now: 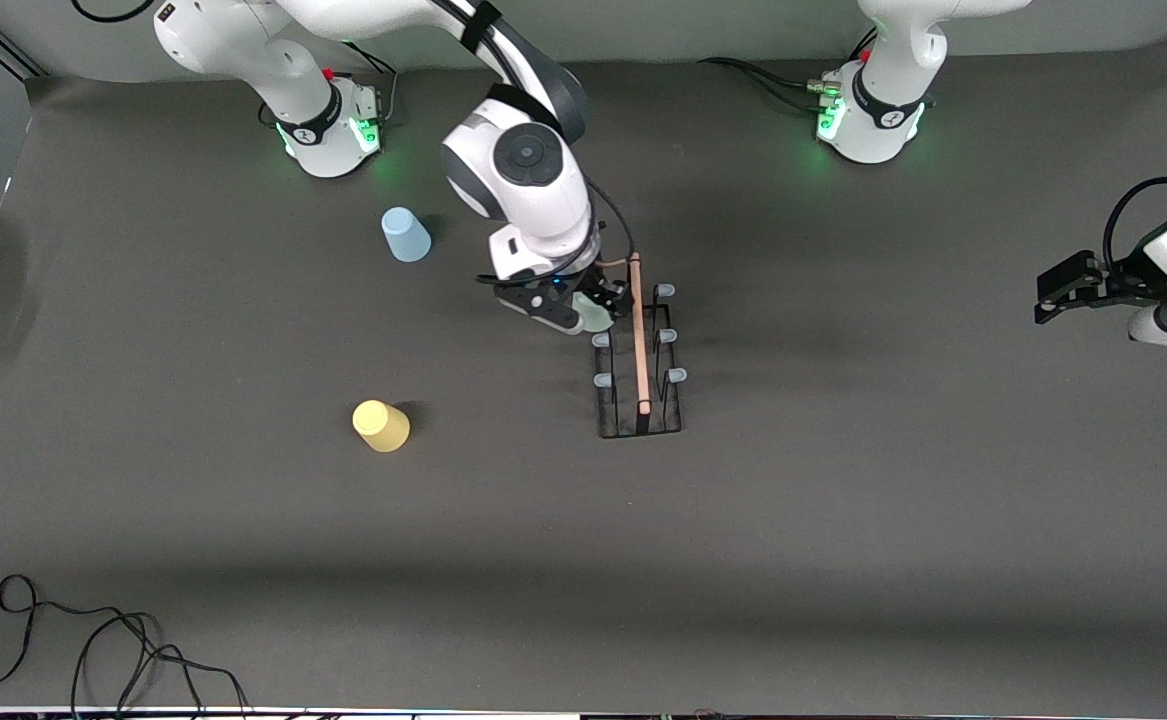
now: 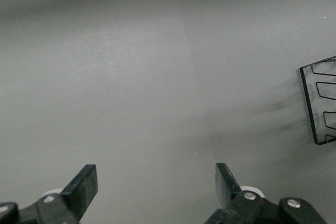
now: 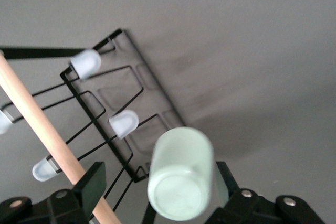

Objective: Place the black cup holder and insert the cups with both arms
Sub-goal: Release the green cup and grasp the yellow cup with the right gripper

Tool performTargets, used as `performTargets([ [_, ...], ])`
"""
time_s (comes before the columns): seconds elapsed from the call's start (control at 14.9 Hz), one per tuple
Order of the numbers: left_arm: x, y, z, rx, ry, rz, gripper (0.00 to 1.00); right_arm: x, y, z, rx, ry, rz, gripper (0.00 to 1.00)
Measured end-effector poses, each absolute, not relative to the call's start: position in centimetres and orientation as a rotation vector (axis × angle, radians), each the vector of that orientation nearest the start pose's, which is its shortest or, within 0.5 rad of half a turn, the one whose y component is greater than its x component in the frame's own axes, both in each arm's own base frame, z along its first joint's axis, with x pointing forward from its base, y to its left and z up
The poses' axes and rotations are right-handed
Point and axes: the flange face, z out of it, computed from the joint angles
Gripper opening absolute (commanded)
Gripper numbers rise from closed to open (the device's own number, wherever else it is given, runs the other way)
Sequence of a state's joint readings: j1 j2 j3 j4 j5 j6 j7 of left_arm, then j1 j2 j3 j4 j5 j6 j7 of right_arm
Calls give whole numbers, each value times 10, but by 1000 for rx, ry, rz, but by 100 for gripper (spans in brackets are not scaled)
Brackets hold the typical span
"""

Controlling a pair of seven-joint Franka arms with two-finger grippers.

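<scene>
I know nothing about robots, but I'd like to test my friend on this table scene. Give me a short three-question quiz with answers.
1. True or false: the yellow cup is already on the black cup holder.
2. Which cup is at the right gripper? A) light blue B) pale green C) yellow
3. Fill in: the light blue cup lies ____ from the front camera than the yellow cup.

Key:
1. False; it lies on the table, apart from the holder, toward the right arm's end.
2. B; the pale green cup sits between that gripper's fingers by the holder's prongs. The left gripper waits open over bare table.
3. farther
</scene>
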State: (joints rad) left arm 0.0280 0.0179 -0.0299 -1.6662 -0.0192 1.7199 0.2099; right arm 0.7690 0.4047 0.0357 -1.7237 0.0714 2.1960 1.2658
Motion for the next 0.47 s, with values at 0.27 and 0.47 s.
performTargets([
  [0.27,571,-2,582,-3135,328,-59,100,505,404,402,-3037,616,69,96],
  [0.47,571,0,582,-3135,322,-60,100,544,339,405,-3071,518,89,99],
])
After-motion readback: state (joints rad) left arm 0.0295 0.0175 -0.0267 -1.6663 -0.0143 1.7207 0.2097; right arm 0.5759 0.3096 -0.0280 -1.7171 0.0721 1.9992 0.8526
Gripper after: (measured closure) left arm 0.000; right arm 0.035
